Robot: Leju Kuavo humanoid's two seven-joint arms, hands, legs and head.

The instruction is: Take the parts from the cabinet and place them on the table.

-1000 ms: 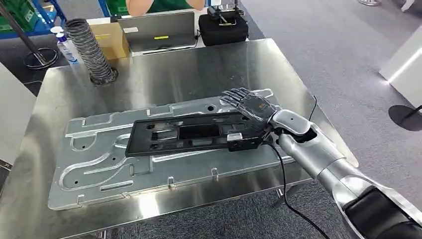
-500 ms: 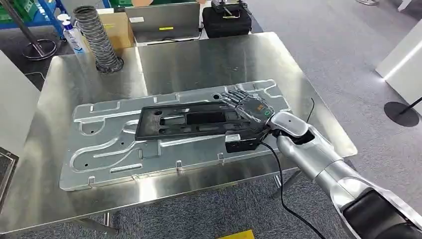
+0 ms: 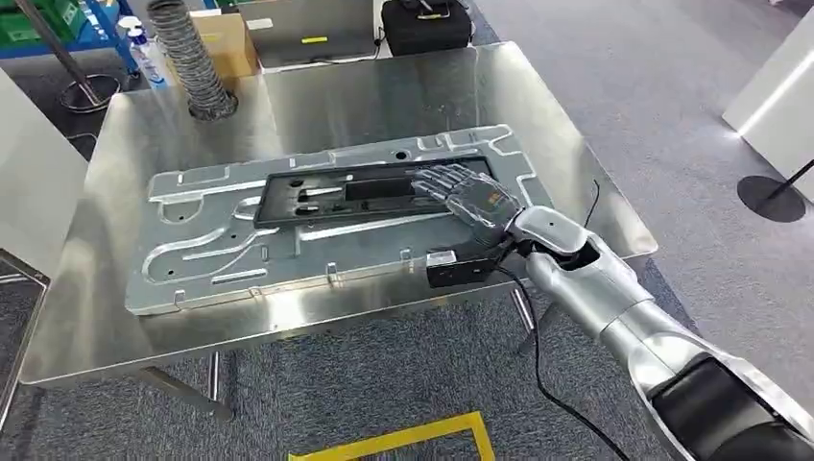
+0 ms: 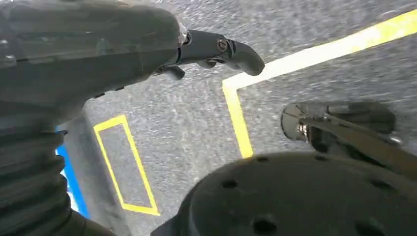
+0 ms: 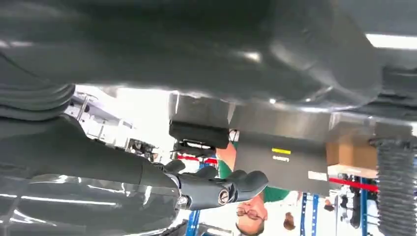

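1. Head view: the right hand [image 3: 468,200] is held flat with its fingers spread out, above the end of the black part [image 3: 360,195]. It is hovering over the part, not grabbing it.
2. The black part is lying on a big silver plate [image 3: 240,254], and the plate is sitting on the shiny metal table [image 3: 86,317].
3. The left hand [image 4: 216,49] is hanging over the grey floor [image 4: 182,128] with yellow lines, holding nothing, fingers loose.
4. A grey ribbed hose [image 3: 192,58], a cardboard box [image 3: 226,43] and a black case [image 3: 422,24] are standing at the far edge.
5. Since a second ago the whole picture has been shifting, so the camera is moving.
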